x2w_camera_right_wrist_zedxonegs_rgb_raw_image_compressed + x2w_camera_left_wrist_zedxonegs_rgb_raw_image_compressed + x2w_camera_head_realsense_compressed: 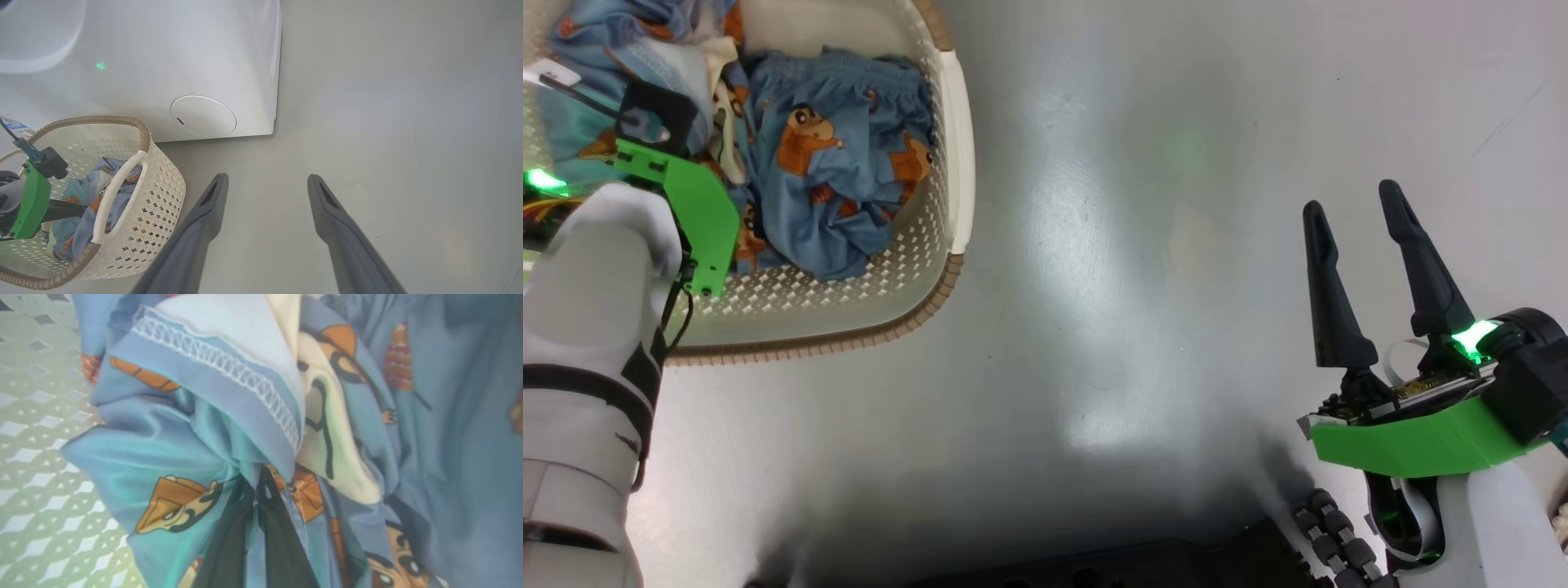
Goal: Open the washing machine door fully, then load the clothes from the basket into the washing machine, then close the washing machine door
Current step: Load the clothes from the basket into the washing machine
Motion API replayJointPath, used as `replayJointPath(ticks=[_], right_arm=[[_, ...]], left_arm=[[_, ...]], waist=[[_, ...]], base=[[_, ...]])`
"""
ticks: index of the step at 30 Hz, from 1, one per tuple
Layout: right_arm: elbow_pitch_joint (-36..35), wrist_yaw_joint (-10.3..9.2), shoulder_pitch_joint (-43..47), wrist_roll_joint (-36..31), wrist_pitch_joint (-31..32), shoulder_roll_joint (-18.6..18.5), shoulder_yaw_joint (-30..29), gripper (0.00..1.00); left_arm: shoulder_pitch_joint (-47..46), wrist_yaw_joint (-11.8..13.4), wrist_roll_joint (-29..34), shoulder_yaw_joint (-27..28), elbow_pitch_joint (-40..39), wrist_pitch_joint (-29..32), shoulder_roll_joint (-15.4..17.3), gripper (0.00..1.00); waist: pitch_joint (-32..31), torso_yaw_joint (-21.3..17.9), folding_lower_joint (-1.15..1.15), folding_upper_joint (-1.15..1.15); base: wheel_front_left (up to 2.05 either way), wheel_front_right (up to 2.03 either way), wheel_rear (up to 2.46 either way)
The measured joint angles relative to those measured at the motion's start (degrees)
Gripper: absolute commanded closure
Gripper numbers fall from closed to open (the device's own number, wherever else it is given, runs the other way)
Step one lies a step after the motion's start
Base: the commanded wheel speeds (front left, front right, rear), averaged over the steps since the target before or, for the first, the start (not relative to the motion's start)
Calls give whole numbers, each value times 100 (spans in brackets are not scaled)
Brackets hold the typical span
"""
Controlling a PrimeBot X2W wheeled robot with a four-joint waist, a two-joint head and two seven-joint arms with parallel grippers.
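Note:
The cream basket (956, 163) with a brown rim stands on the floor at the upper left of the head view, holding light blue clothes (833, 163) printed with orange animals. My left arm reaches down into the basket. In the left wrist view my left gripper (255, 490) is shut, its dark fingers pinching a bunched fold of the clothes (196, 416). My right gripper (1356, 237) hangs open over bare floor at the right, holding nothing. The right wrist view shows the white washing machine (163, 61) front behind the basket (163, 192). The washing machine door is out of view.
A round filter cap (203, 116) sits low on the machine's front. Grey glossy floor (1135, 286) spreads between the basket and my right gripper. My dark base (1094, 572) lies at the bottom edge of the head view.

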Motion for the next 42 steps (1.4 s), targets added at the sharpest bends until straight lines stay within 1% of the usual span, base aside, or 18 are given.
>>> replayJointPath(ticks=[3,6,12,14,17,21,27,34,42], right_arm=[[-21,0,0,12,0,0,-30,0],[-37,0,-8,12,0,0,-121,0],[-14,0,-198,10,-1,0,-164,0],[24,0,-199,8,0,0,-159,0],[113,0,-198,-5,0,0,-138,0],[209,0,-197,-9,0,-1,-82,0],[363,0,-175,-96,-1,-1,18,0],[534,0,179,-193,0,0,12,0],[648,0,506,-198,0,3,-1,0]], left_arm=[[8,1,-77,15,25,-57,1,100],[16,2,-185,103,38,-299,-2,100],[249,-11,-499,288,-20,-1098,-125,100],[371,-56,-556,337,-64,-1295,-142,100],[550,-82,-739,416,-156,-1463,-146,100],[896,-114,-915,579,-443,-1518,-155,100],[1737,-100,-1182,929,-1595,-1530,-164,100],[2896,1,-1258,1425,-2951,-1559,-152,100],[4033,42,-1293,2001,-4402,-1559,-211,100]], waist=[[-8,-31,0,0],[-64,-32,0,0],[-318,-1,0,0],[-437,17,0,0],[-644,45,0,0],[-963,79,0,0],[-1507,122,0,0],[-2187,170,0,0],[-2967,219,0,0]], base=[[0,0,0],[0,0,0],[0,0,0],[0,0,0],[0,0,0],[0,0,0],[0,0,0],[0,0,0],[0,0,0]])
